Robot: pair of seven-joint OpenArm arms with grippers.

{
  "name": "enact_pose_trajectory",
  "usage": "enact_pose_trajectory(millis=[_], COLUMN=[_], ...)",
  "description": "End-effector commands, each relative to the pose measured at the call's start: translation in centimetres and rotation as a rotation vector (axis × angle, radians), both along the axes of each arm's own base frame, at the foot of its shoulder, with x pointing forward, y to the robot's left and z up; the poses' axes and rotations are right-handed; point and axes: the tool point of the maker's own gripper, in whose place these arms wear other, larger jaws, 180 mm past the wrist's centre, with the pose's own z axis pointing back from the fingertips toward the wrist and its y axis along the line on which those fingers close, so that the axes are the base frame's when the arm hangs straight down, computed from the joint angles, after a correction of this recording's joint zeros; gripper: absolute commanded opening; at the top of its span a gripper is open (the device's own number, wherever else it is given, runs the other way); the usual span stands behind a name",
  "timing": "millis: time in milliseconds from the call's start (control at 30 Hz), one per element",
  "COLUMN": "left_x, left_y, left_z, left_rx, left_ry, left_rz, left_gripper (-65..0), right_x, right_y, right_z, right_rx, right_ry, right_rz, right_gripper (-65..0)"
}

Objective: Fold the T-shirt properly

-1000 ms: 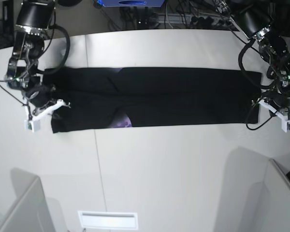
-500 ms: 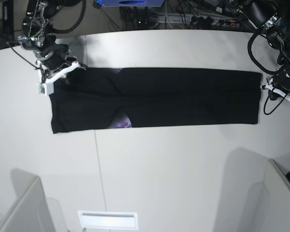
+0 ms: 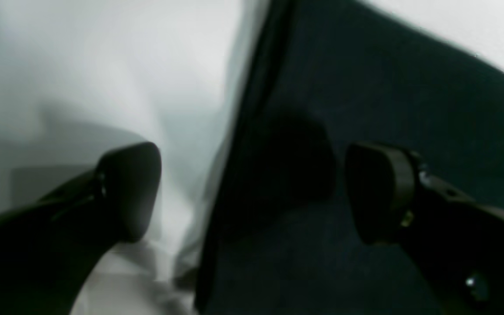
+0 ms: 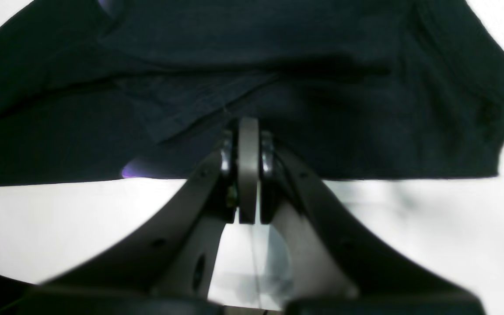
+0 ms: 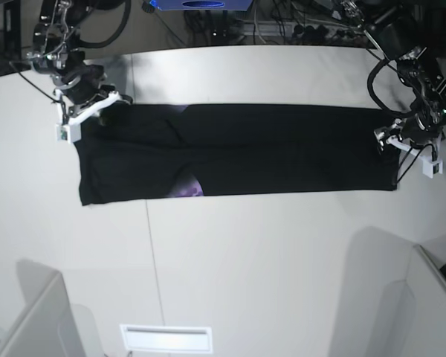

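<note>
The T-shirt lies on the white table as a long black strip, with a purple patch showing at its near edge. My left gripper hangs at the strip's right end. It stands open, its fingers straddling the T-shirt's edge, one over bare table and one over cloth. My right gripper sits at the far left corner. It is shut, tips raised over the T-shirt; I cannot tell whether cloth is pinched.
Grey partitions rise at the near left and near right. A white slot sits at the front edge. Cables and a blue object crowd the space behind the table.
My left gripper has opened and shifted inward over the T-shirt's right end. My right gripper moved from the near left corner to the far left corner, then held still.
</note>
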Motion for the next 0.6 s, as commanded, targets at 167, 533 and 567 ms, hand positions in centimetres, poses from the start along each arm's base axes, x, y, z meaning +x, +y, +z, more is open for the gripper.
enact_pose_trajectory(millis=[167, 533, 567], left_x=[0.3, -0.7, -0.7], left_y=[-0.8, -1.1, -0.6], left_z=[-0.4, -3.3, -3.0], left_rx=[-0.001, -0.076, -0.063], left_ry=[0.023, 0.093, 0.091], left_rz=[-0.047, -0.019, -0.019], left_gripper=[-11.7, -65.0, -65.0], right_x=[0.8, 0.8, 0.8], right_y=[-0.1, -0.3, -0.3], right_z=[1.1, 1.2, 1.2], right_rx=[0.000, -0.001, -0.001], right_ry=[-0.048, -0.050, -0.050], right_rz=[0.005, -0.004, -0.004], right_gripper=[-65.0, -65.0, -65.0])
